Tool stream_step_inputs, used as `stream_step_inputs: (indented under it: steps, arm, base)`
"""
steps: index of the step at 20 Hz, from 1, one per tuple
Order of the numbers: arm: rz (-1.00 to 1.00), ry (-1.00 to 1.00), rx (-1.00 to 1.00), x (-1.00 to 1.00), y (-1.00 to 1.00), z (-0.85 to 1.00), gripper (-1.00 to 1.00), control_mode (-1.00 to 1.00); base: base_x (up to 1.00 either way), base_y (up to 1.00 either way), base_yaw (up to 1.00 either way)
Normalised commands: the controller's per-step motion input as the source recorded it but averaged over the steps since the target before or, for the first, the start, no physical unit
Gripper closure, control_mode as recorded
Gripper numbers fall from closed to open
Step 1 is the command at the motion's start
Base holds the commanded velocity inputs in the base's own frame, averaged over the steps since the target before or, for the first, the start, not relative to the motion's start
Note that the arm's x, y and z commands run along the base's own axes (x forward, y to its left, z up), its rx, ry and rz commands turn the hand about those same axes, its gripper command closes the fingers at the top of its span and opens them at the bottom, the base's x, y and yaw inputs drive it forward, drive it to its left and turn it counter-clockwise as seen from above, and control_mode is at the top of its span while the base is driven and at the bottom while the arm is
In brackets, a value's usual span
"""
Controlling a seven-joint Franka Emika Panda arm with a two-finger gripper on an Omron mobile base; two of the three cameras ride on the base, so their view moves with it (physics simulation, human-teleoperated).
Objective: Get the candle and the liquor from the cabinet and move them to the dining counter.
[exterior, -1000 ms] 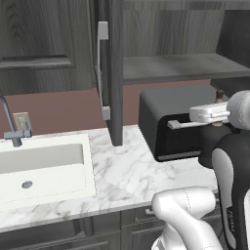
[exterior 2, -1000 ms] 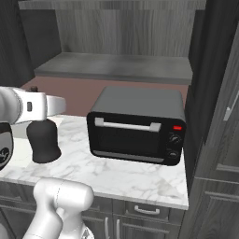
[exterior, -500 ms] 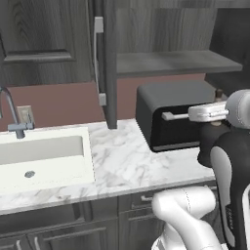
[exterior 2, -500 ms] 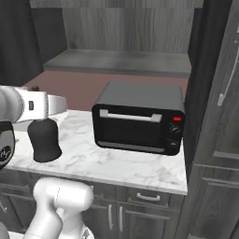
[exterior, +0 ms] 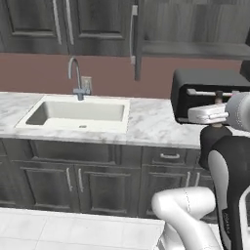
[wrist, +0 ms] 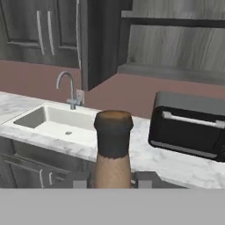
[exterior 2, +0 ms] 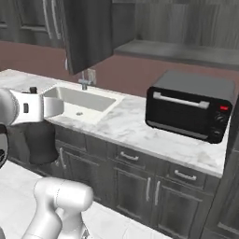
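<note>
My gripper (wrist: 113,179) is shut on the thin neck of the liquor (wrist: 113,145), whose brownish stopper rises between the two fingertips. In the right base view the liquor (exterior 2: 41,142) hangs as a squat black body under the white hand of the gripper (exterior 2: 39,108), out in front of the worktop. The left base view shows the liquor (exterior: 213,141) below the gripper (exterior: 215,116) at the right. The cabinet (wrist: 176,70) stands open above the worktop, its door (exterior: 136,29) swung out and its visible shelf bare. The candle and the dining counter are out of view.
A black countertop oven (exterior 2: 191,109) sits on the marble worktop (exterior 2: 130,128) under the open cabinet. A white sink (exterior: 80,112) with a curved faucet (exterior: 75,78) lies to its left. Dark drawers and doors (exterior: 97,180) run below, with pale floor (exterior: 58,229) in front.
The whole picture has shifted: the base has backed away from the worktop, so the sink, lower doors and floor have come into view. The liquor stays in the shut gripper.
</note>
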Motion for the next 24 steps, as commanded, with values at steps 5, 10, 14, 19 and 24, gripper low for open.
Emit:
stream_step_inputs:
  steps: [5, 10, 14, 19, 24]
  arm:
    - [0.0, 0.0, 0.0, 0.0, 0.0, 0.0, 1.0, 1.0]
    - [0.0, 0.0, 0.0, 0.0, 0.0, 0.0, 1.0, 1.0]
    - [0.0, 0.0, 0.0, 0.0, 0.0, 0.0, 1.0, 1.0]
    - [0.0, 0.0, 0.0, 0.0, 0.0, 0.0, 1.0, 1.0]
    - [0.0, 0.0, 0.0, 0.0, 0.0, 0.0, 1.0, 1.0]
  base:
    - [-0.23, 0.15, 1.0]
    - [-0.13, 0.19, 1.0]
    - [0.0, 0.31, 0.95]
    - [0.2, 0.29, 0.86]
    - [0.97, -0.09, 0.52]
